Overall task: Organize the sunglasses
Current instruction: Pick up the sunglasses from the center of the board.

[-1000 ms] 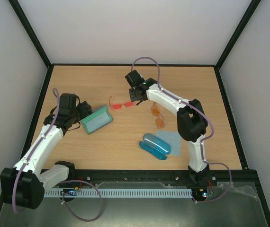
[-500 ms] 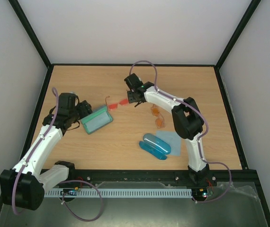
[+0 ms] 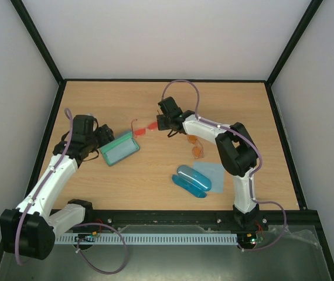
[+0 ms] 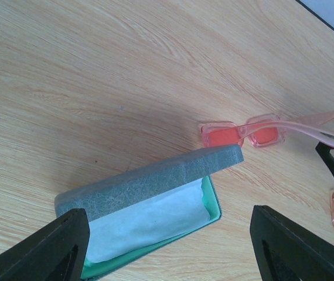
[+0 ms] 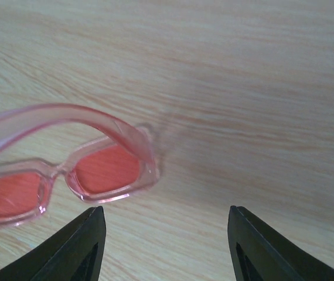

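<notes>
Two grippers, both with jaws spread and nothing clamped. The right gripper [image 5: 166, 212] hangs low over the table [image 3: 237, 105], bare wood between its fingers [image 5: 79, 249]. The red pair [image 5: 67, 181] lies just ahead and left of those fingers. It rests on the wood, one temple arching up over the lens nearest the gripper. Whether a fingertip touches that temple cannot be told.

The left gripper [image 4: 170, 219] stands wide. The near end of the green case [image 4: 149, 184] sits between its fingers [image 4: 299, 246], and the right-hand finger is clearly apart from the case. The case is open, lid raised, with a pale cloth [image 4: 149, 225] inside. The red pair is just beyond the lid's far corner, between the two grippers.

Two pairs in all. The orange pair [image 3: 195, 146] lies on the table beside the right forearm, between the red pair and the blue case [image 3: 191, 180].

Two cases: green by the left gripper, blue nearer the arm bases.

Two cloths: the pale one in the green case, and a blue cloth [image 3: 214, 170] flat on the wood. The blue case overlaps its near left edge.
</notes>
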Motion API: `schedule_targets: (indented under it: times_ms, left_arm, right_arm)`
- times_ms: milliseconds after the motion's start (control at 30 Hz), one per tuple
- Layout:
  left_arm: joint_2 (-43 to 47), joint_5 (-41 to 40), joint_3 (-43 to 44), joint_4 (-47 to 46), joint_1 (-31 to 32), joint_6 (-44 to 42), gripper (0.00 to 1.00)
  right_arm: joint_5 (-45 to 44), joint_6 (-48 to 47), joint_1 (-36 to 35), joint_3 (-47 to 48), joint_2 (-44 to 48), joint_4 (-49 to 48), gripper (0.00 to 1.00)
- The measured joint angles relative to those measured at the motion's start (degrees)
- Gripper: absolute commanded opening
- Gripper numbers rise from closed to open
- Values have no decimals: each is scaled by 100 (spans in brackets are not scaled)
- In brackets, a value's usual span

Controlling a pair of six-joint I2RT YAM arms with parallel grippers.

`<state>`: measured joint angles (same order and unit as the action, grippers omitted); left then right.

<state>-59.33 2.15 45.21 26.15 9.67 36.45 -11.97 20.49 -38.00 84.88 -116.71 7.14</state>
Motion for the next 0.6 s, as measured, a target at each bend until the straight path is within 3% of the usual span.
schedule_targets:
  times_ms: [200,600]
  left_arm:
    - [-9,-4,26,39,0,-4,78]
    - [-15,-26,92,146,-2,-4,78]
  right_arm:
    - [105,-59,33,-140,2,-721,58]
    - [490,-98,136,-142,-107,-1392,47]
